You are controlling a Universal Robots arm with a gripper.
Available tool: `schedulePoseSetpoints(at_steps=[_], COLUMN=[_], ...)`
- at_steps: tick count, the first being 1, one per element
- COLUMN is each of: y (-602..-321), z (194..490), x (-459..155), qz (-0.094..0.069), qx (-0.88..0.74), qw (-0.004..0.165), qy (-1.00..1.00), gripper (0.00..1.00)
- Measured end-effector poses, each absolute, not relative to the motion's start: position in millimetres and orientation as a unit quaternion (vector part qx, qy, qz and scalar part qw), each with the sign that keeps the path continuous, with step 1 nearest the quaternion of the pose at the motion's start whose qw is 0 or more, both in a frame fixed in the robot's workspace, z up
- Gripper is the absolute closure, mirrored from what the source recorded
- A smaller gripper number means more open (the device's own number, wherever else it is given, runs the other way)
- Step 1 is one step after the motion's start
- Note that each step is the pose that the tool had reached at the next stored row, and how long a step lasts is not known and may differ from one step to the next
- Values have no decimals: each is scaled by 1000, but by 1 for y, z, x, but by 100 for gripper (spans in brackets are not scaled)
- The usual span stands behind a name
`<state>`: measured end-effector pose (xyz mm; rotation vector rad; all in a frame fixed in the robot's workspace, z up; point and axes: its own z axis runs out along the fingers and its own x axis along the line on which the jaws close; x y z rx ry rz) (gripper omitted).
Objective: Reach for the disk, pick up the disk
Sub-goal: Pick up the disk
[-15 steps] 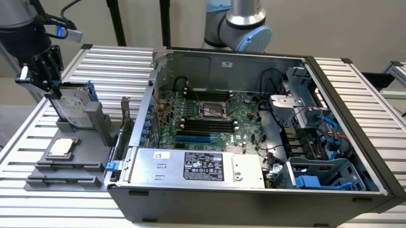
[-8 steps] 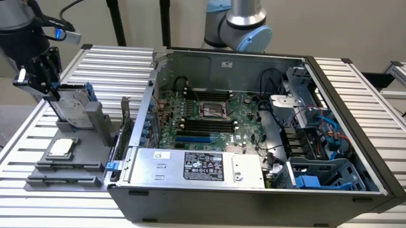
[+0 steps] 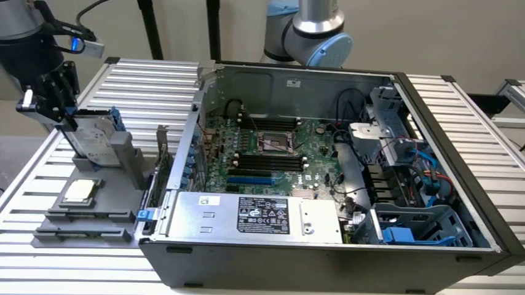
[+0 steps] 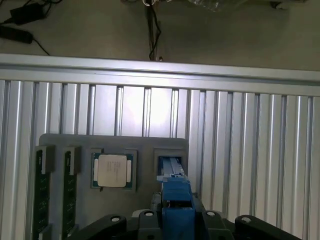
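Disk [image 3: 92,136] stands on edge, tilted, in the end slot of the grey tray [image 3: 123,157], which sits near the surface [image 3: 147,74] edge on the exterior view's left. Jaws are down over its top edge. From the wrist view the blue rail [image 4: 175,197] sits right between them, but I can't tell whether they're clamped or just straddling it.

Handling, my read: rigid metal body, some weight for its size, smooth silver faces likely slippery. The plastic rails are the weaker part, so I'd hold across the flat faces near the top edge, not on the rails. Shock-sensitive, so no knocks against the slot walls.

Around it on the same tray: square chip [image 3: 80,192] mid-tray, and what look like memory sticks [image 4: 42,195] at the far end from the disk. All are apart from the disk. The open computer case [image 3: 328,258] stands just beside the tray, with a silver box [image 3: 262,215] with black label inside it. The slot walls hug the disk's lower part, and the case wall is the nearest obstacle.
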<state>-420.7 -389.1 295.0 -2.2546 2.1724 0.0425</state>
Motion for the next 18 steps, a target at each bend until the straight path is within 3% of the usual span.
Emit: schedulePoseSetpoints(at_steps=[6, 18], y=[-389, -389], z=[298, 350], x=[-420, -410], qz=[14, 14], qx=[-720, -720], qw=[5, 5], qy=[694, 694], gripper=[67, 67])
